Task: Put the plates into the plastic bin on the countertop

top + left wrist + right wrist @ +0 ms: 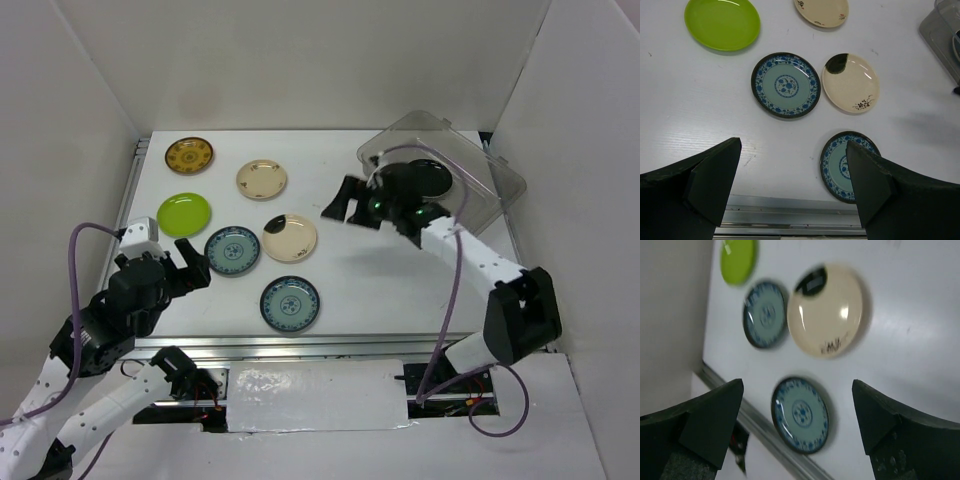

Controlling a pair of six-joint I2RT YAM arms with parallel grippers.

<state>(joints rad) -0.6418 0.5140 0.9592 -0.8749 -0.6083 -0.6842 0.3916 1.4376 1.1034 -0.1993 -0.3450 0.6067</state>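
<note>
Right hand (348, 204) open, empty, centre frame | bin (500, 178) just right of it | left hand (193, 262) open, lower left

Beside the countertop (350, 290), the left arm (135, 290) at its near-left corner and the right arm (470, 255) at its near-right corner share white link shells, black joint housings and a looping purple cable (73, 265), with green lights (378, 203) on the right wrist and matte black wedge-shaped fingers (710, 185).

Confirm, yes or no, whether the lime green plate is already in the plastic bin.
No, the lime green plate lies on the countertop, far from the plastic bin.
</note>
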